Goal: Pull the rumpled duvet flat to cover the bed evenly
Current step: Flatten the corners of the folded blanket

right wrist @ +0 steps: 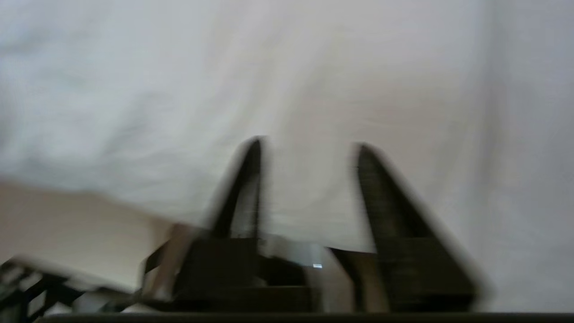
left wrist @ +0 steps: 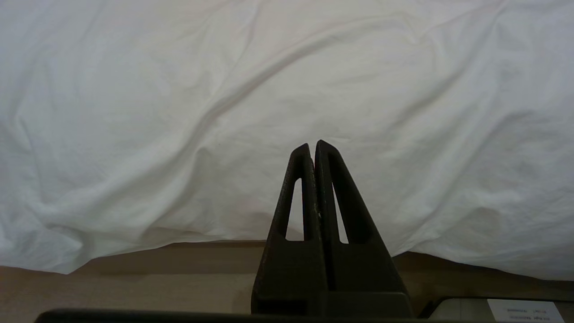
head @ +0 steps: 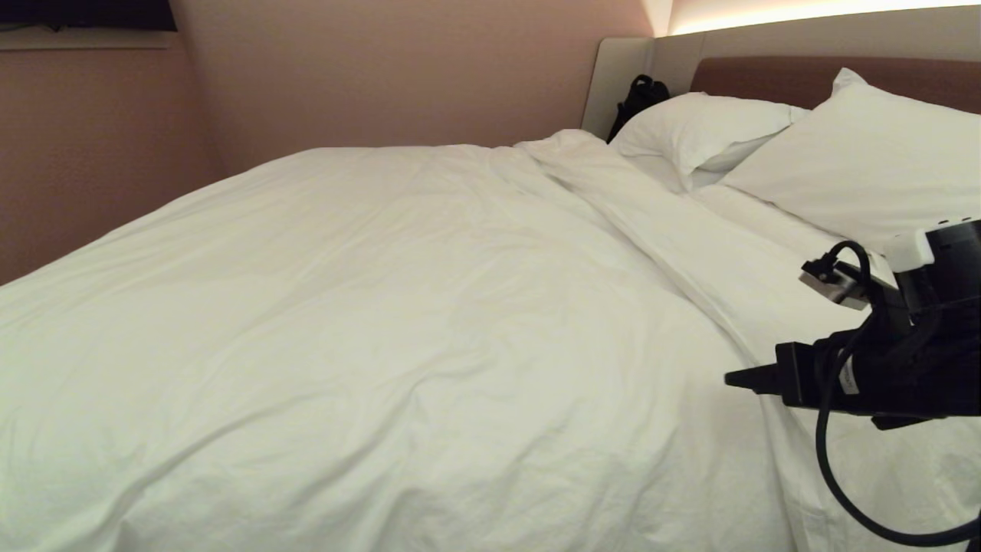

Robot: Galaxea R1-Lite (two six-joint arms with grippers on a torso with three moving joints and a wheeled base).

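Note:
The white duvet lies spread over most of the bed, softly wrinkled, with a folded ridge running towards the pillows. My right gripper hovers at the duvet's near right side, pointing left. In the right wrist view the right gripper stands open, its fingers apart with only the white duvet behind them. My left gripper is shut and empty, parked low beside the bed. It faces the duvet where that hangs over the side; the left arm is outside the head view.
Two plump white pillows lean on the brown headboard. A black bag sits in the corner behind them. A pink wall runs along the bed's far side. Wooden floor shows below the hanging duvet edge.

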